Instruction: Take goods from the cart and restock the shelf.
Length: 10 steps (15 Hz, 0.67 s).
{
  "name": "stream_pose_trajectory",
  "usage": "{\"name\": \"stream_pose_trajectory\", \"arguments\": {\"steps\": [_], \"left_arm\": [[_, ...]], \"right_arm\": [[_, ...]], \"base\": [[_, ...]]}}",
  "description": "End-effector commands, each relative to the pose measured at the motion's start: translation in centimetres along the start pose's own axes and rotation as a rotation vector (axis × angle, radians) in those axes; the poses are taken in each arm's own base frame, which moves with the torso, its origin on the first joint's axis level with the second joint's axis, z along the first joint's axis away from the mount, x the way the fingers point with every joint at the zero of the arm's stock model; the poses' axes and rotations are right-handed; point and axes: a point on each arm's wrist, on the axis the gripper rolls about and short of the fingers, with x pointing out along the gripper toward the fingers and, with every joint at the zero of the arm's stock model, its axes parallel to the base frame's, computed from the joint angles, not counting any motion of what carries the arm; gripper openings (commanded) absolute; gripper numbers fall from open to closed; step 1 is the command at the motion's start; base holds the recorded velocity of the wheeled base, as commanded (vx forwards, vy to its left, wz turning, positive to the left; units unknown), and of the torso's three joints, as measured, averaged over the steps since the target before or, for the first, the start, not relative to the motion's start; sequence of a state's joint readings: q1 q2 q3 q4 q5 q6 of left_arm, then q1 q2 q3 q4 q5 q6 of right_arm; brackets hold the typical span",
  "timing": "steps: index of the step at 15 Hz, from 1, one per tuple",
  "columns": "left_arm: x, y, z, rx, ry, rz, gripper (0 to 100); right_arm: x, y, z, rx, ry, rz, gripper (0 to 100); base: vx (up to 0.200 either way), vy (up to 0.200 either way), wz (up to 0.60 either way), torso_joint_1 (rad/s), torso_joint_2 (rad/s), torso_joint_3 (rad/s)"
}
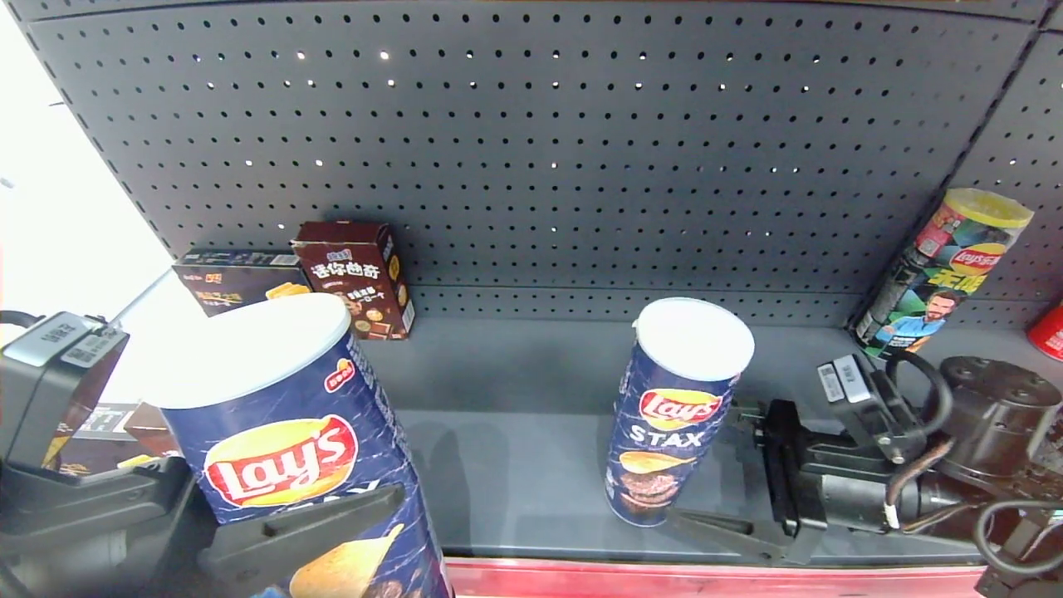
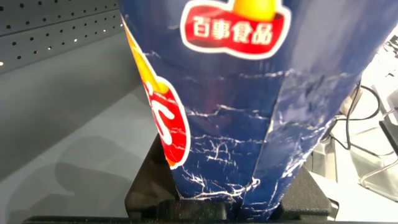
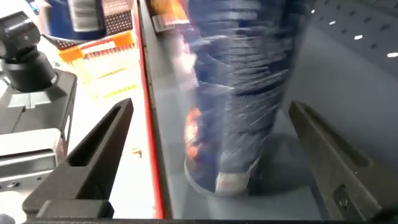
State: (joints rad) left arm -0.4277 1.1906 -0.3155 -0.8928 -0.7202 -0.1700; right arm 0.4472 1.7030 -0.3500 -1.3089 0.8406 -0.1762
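Near left: tall blue cardboard crisp can with white lid point(image 1: 274, 432), pinched low on its body by the left gripper point(image 1: 307, 507), jaws clamped on both sides. Carried at the shelf's front, base out of sight, not yet set down.

Just beyond: red front lip point(image 1: 664, 577) of the grey metal shelf deck point(image 1: 515, 448). Probable step: placing the held can. Base to clear the lip before going down.

Middle right: second blue crisp can point(image 1: 673, 415) standing upright on the deck. Right gripper point(image 1: 706, 465) around it, jaws spread wide, one each side, no contact visible.

Best landing spot, by judgement: the bare deck left of the standing can. Keep the can vertical, lower until the base sits flat, then let go. Tall and light, so likely to topple if nudged. Same caution for pulling the right gripper back.

Far left: brown biscuit box point(image 1: 357, 274) and flat dark box point(image 1: 237, 282) against the perforated grey back panel point(image 1: 531, 149). Far right: yellow-lidded can point(image 1: 947, 274) leaning on the panel.
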Motion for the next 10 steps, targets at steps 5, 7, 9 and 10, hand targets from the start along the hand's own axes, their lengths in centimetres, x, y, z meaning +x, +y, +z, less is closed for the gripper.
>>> {"name": "stream_pose_trajectory", "arguments": {"steps": [5, 7, 9, 10], "left_arm": [[0.1, 0.0, 0.1, 0.002, -0.002, -0.008, 0], [0.1, 0.0, 0.2, 0.003, -0.003, -0.008, 0], [0.1, -0.1, 0.2, 0.005, -0.005, -0.008, 0], [0.0, -0.2, 0.2, 0.008, -0.008, -0.01, 0]], "right_arm": [[-6.6, 4.8, 3.8, -0.094, -0.069, -0.094, 100], [-8.6, 6.2, 4.9, -0.093, -0.059, -0.144, 100], [-10.7, 8.6, 5.7, -0.075, -0.038, -0.219, 100], [-11.4, 9.5, 5.8, -0.072, -0.034, -0.253, 100]], "base": [[0.0, 0.0, 0.0, 0.0, 0.0, 0.0], [0.0, 0.0, 0.0, 0.0, 0.0, 0.0], [0.0, 0.0, 0.0, 0.0, 0.0, 0.0], [0.0, 0.0, 0.0, 0.0, 0.0, 0.0]]}}
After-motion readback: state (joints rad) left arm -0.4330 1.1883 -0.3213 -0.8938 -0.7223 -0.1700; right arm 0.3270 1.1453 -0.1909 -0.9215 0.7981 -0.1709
